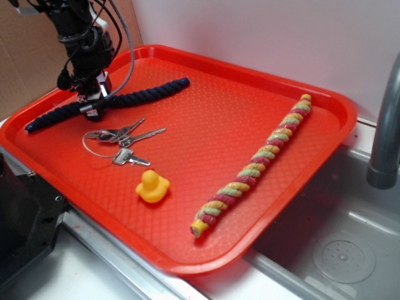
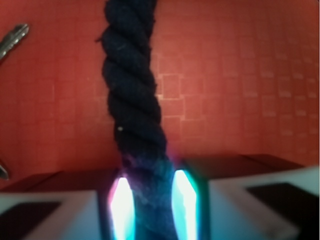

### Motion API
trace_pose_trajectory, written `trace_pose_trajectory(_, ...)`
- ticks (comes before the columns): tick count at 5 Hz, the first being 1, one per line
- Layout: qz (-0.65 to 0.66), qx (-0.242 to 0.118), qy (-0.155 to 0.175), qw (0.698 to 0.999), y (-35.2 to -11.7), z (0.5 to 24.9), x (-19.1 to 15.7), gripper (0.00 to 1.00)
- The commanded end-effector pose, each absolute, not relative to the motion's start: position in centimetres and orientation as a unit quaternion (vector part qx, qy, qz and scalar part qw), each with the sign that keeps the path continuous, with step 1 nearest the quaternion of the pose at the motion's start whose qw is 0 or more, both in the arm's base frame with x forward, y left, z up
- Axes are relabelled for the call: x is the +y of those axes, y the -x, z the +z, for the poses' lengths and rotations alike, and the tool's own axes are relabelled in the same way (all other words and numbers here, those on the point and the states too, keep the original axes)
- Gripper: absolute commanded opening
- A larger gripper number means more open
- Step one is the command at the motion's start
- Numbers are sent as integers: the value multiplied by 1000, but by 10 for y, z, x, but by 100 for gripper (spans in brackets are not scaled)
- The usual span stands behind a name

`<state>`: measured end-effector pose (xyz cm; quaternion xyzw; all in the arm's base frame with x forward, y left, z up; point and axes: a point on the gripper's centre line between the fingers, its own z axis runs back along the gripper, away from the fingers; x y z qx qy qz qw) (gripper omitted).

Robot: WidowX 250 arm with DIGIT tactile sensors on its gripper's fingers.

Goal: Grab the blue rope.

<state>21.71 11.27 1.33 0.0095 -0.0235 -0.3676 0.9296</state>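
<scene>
I had the gripper [image 2: 148,205] clamped on the blue rope [image 2: 132,100] — grasp step; next called for a clean lift off the tray [image 1: 206,144].

**Cloth, plastic and metal on the tray**

The blue rope [image 1: 134,93] is twisted, fuzzy, matt cloth. Under it the red tray [image 1: 206,134] looks like glossy plastic with a fine waffle texture. The keys [image 1: 122,139] are shiny metal, the duck [image 1: 152,187] smooth rubbery yellow, and the multicoloured rope [image 1: 256,167] slightly glittery cloth.

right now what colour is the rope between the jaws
Dark navy blue; the blue rope shows best in the wrist view, lying on the red tray.
</scene>
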Motion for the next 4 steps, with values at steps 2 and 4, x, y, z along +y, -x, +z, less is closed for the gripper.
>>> trace_pose_trajectory(2,-303,-20,-11,953,-213,45,110,0)
trace_pose_trajectory(4,-89,-6,-30,996,-222,96,88,0)
